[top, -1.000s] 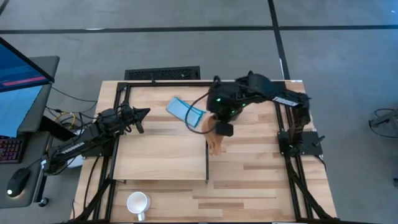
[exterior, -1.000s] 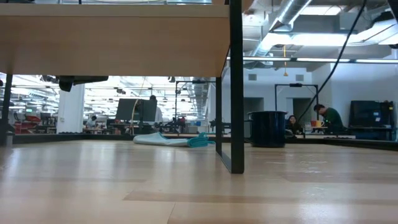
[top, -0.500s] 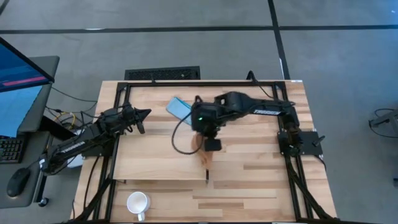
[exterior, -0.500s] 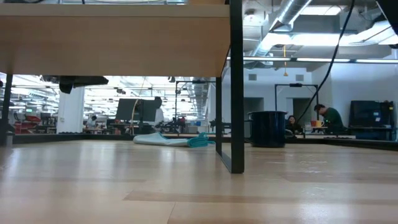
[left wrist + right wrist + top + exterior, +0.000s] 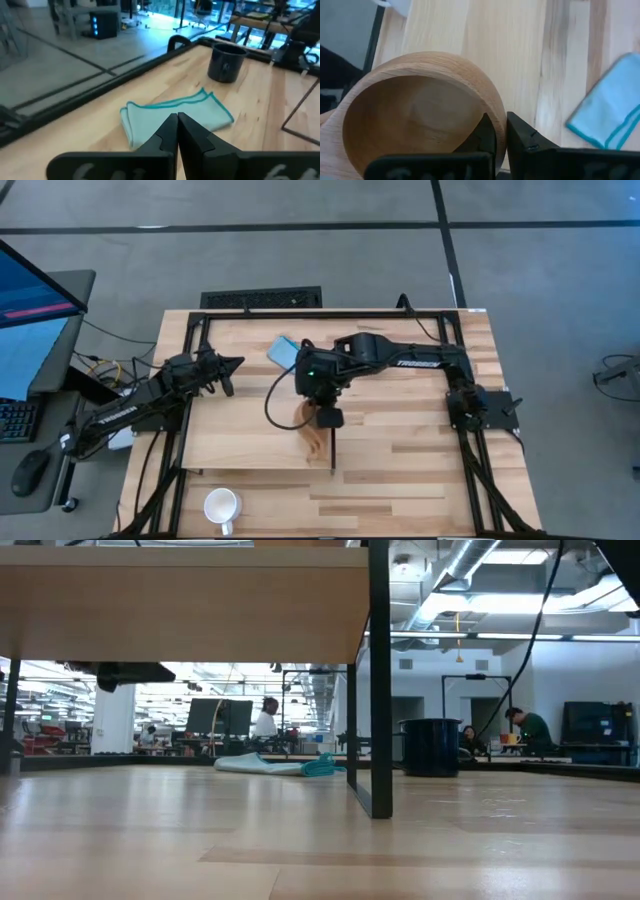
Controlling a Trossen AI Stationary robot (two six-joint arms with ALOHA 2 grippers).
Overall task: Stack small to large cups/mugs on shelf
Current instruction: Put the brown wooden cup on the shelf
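My right gripper [image 5: 320, 428] hangs over the right part of the shelf [image 5: 240, 430], shut on the small tan wooden cup [image 5: 312, 440]. The shelf is a pale board raised on dark legs [image 5: 380, 680]. The white mug [image 5: 221, 505] stands mouth up on the tabletop by the near edge. The black mug [image 5: 227, 62] stands upright at the far side; the right arm hides it in the high view. My left gripper [image 5: 230, 364] waits shut at the shelf's far left corner. My right gripper pinches the wooden cup's rim wall [image 5: 496, 120], one finger [image 5: 487, 137] inside the bowl and one [image 5: 522, 140] outside. The fingers come from above, slanting down. The cup is lifted clear above the shelf, tilted, its mouth toward the wrist camera.
A folded blue cloth [image 5: 284, 352] lies on the table beyond the shelf, in front of my left gripper [image 5: 177, 125]. A dark frame [image 5: 330, 313] runs around the table's edges. People and desks show in the room beyond the table [image 5: 265, 720].
My right gripper has carried the wooden cup toward the table's left and near edges and a little down, from beside the shelf's right edge to over the board. It has stayed shut on the cup and has rolled somewhat.
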